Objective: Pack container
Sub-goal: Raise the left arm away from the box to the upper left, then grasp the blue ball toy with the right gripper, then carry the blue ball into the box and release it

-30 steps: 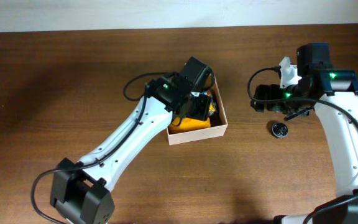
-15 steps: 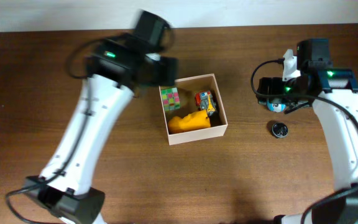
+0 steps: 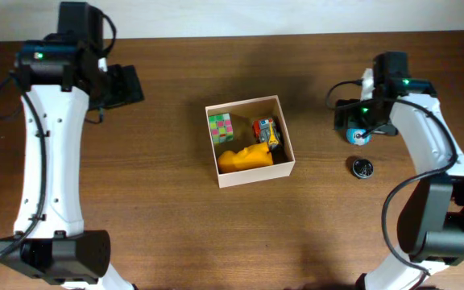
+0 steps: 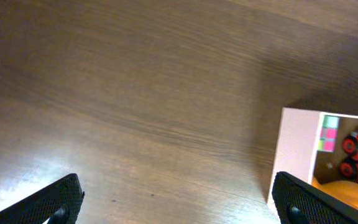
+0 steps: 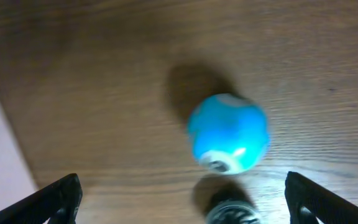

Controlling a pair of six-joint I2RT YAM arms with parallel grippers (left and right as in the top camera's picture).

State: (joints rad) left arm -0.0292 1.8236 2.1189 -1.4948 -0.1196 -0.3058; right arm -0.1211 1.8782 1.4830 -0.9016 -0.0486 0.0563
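1. while both arms hang over the brown wooden table (image 3: 135,209), the container (image 3: 256,174) sits flat near the middle of the overhead view. its open top faces up and it is turned slightly out of square with the table edge.
2. inside the container: a pink-and-green checkered cube (image 3: 221,126) in the 10 o'clock corner, a red toy car (image 3: 267,132) towards 2 o'clock, and a yellow-orange toy (image 3: 244,158) along the 6 o'clock wall. the car and the yellow-orange toy look to be touching; the cube stands apart from the car.
3. left gripper (image 4: 179,204): jaws spread wide with nothing between them, only bare wood under them. in the overhead view it hangs well apart from the container, at about 10 o'clock from it. the left wrist view catches one white container wall (image 4: 294,155) at its 4 o'clock edge.
4. right gripper (image 5: 185,200): jaws spread wide, gripping nothing. a blue ball (image 5: 229,132) lies on the wood below and between the fingers, not touching either.
5. overhead, the blue ball (image 3: 358,134) is at 3 o'clock from the container, well clear of its wall.
6. a small dark round disc (image 3: 362,168) lies at 6 o'clock from the ball, near but apart. it is blurred in the right wrist view.
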